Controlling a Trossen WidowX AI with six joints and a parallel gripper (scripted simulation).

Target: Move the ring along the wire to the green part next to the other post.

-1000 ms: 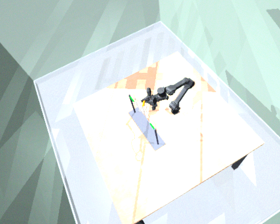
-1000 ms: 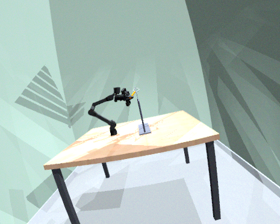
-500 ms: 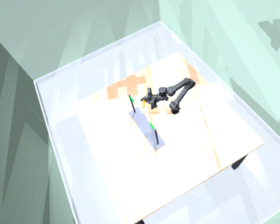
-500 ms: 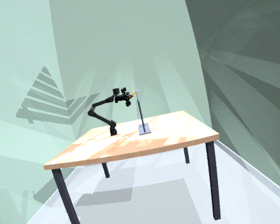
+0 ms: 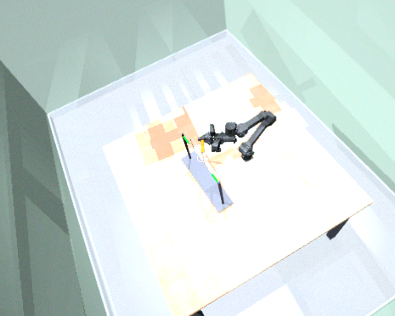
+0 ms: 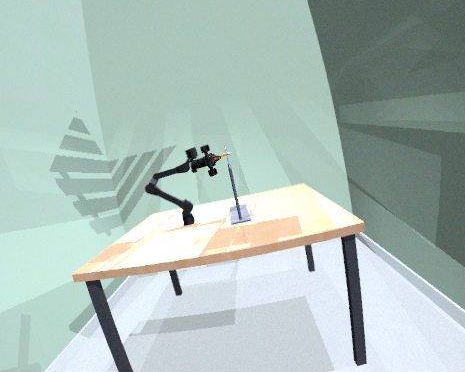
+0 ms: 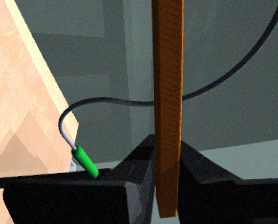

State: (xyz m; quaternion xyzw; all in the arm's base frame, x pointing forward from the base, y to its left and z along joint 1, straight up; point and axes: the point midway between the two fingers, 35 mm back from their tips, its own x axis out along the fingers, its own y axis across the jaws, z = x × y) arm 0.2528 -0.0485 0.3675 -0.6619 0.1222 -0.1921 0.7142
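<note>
Ring (image 5: 198, 158) between posts (image 5: 187, 147) (image 5: 221, 193), above blue-grey base (image 5: 200, 174).

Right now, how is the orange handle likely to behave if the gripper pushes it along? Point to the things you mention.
The orange handle (image 5: 202, 146) (image 6: 221, 157) (image 7: 168, 75) looks stiff: its edges run straight. It is probably light, being slender. With flat sides between the fingers of the gripper (image 5: 200, 138) (image 6: 217, 158) (image 7: 167, 170), it seems unlikely to roll, though it might pivot.
</note>
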